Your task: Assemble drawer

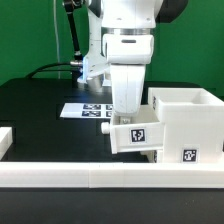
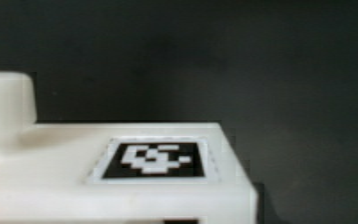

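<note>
The tall white box housing (image 1: 186, 122) stands at the exterior view's right, open on top, with tags on its front. A small white tray (image 1: 136, 134) with a tag on its face sticks out of the housing's left side, slightly tilted. My gripper (image 1: 127, 117) comes straight down onto the tray's top and is shut on it; its fingertips are hidden by the tray. In the wrist view the tray (image 2: 140, 165) fills the lower left close up, with its tag (image 2: 155, 160) and round knob (image 2: 5, 100). A second tray is not in view.
The marker board (image 1: 86, 110) lies on the black table behind the gripper. A long low white border rail (image 1: 100, 181) runs along the front, and another rail piece (image 1: 5, 140) is at the exterior view's left.
</note>
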